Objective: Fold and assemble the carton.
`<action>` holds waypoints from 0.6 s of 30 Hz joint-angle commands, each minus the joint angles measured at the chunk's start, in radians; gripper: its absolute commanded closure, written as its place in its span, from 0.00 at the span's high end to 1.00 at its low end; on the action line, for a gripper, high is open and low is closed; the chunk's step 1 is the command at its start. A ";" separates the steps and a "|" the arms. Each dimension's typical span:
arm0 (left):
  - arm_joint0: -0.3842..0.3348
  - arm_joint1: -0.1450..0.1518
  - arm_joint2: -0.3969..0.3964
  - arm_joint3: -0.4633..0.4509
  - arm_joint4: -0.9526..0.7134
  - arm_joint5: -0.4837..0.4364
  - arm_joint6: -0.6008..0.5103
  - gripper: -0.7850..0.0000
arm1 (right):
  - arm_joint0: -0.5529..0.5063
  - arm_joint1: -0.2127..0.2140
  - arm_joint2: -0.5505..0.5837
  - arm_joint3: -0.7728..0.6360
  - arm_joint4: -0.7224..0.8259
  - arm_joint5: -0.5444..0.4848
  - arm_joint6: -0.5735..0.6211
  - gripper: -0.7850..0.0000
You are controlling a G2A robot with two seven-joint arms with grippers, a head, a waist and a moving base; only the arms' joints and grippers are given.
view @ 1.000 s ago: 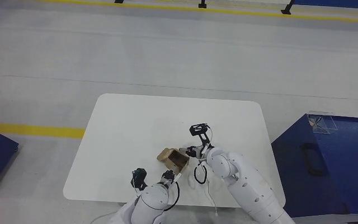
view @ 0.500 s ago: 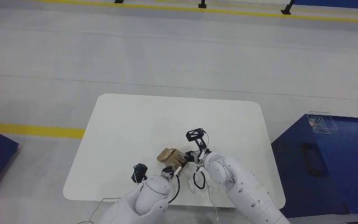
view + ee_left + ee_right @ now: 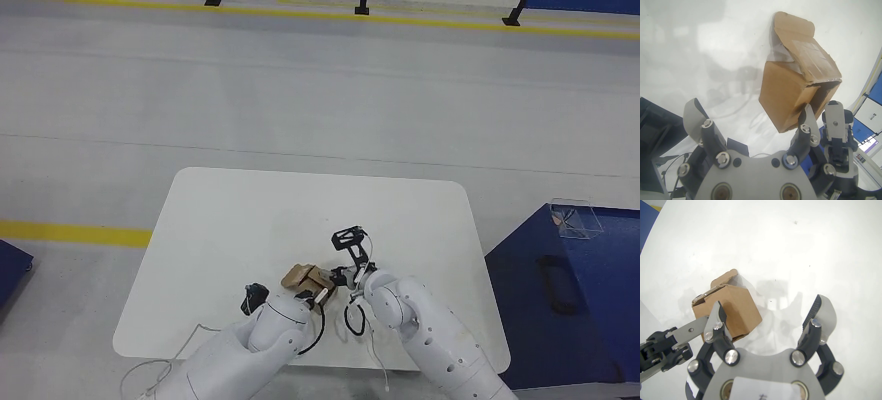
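Our carton (image 3: 308, 279) sits near the 6 o'clock edge of the table (image 3: 250, 220). Our left gripper (image 3: 750, 108) and right gripper (image 3: 769, 301) are both spread wide. Each has one finger up against the box. We should push gently from both sides, so the box squares up and does not slide or squash.

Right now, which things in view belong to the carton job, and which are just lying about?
Job in hand:
- carton
- left hand, open, one finger at the carton's edge
- right hand, open, one finger against the carton
- table

Lying about:
- blue cabinet beside the table
- clear box on it
- yellow line on the floor
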 commanded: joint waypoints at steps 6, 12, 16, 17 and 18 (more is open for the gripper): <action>-0.019 0.010 0.020 0.010 -0.009 0.000 0.000 1.00 | 0.011 -0.008 -0.027 0.019 -0.062 0.005 0.028 1.00; -0.018 0.006 0.019 0.018 0.002 0.000 0.000 1.00 | 0.018 -0.015 -0.020 0.023 -0.063 0.010 0.012 1.00; -0.016 -0.001 0.033 0.022 0.006 0.000 0.000 1.00 | 0.019 -0.015 -0.006 0.018 -0.075 0.002 0.004 1.00; -0.017 -0.004 0.038 0.025 0.008 0.000 0.000 1.00 | 0.019 -0.015 -0.002 0.015 -0.078 -0.001 0.002 1.00; -0.018 -0.006 0.043 0.025 0.011 0.000 0.000 1.00 | 0.019 -0.015 0.002 0.013 -0.079 -0.002 -0.001 1.00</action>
